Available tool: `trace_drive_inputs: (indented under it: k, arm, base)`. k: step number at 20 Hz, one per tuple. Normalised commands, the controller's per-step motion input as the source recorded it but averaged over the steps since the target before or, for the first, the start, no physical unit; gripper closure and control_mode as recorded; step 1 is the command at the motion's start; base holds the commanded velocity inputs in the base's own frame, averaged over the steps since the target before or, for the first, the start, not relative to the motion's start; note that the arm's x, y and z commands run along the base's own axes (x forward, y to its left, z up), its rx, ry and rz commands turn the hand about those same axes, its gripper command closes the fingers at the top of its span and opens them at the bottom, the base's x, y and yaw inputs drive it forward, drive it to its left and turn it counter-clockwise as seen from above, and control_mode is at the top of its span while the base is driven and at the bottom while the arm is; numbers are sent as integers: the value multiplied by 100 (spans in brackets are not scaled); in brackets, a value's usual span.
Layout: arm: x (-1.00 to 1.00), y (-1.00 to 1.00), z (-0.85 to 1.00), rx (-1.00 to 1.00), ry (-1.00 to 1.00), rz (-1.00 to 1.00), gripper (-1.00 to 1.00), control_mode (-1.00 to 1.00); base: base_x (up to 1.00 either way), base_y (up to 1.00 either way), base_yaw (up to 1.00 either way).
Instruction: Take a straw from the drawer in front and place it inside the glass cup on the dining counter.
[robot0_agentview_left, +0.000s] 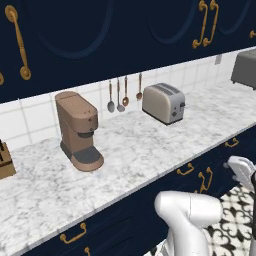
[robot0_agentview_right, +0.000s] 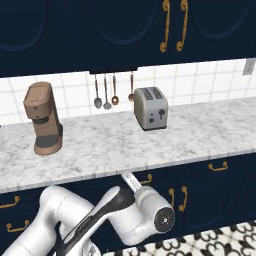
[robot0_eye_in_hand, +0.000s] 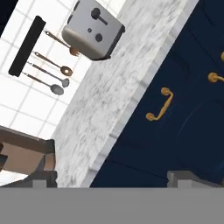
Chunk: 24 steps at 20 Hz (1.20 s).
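Note:
The drawer (robot0_eye_in_hand: 179, 118) is a navy front just under the marbled worktop's edge, shut, with a small brass bow handle (robot0_eye_in_hand: 159, 103). It also appears as the drawer (robot0_agentview_left: 171, 180) and drawer (robot0_agentview_right: 158, 175), partly behind my arm. My gripper (robot0_eye_in_hand: 111, 181) hangs a short way in front of that drawer front, facing it. The jaws stand wide open with nothing between them, and the fingertips show low at the left and right. The straw is hidden. The glass cup and the dining counter are out of view.
On the marbled worktop (robot0_agentview_left: 150, 145) stand a brown coffee machine (robot0_agentview_left: 77, 130), a silver toaster (robot0_agentview_left: 163, 102) and a knife block (robot0_agentview_left: 5, 160). Spoons (robot0_agentview_left: 120, 95) hang on the tiled wall. Navy cabinet doors with long brass handles (robot0_agentview_left: 204, 180) sit right of the drawer.

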Motion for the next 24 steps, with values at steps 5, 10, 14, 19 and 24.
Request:
trace_drive_inputs:
  k: [5,10,14,19,24]
  arm:
    - [62,-51,-4,16,11,2,-100,-100]
    - [41,-34,-27,7,7,7,-100,-100]
    - [2,-3,-76,1,-16,12,-100,-100]
    - [31,0,-68,10,-16,17,-100,-100]
    - [52,0,-47,11,-6,16,-100,-100]
  base:
    - [0,0,0]
    - [0,0,0]
    - [0,0,0]
    - [0,0,0]
    - [0,0,0]
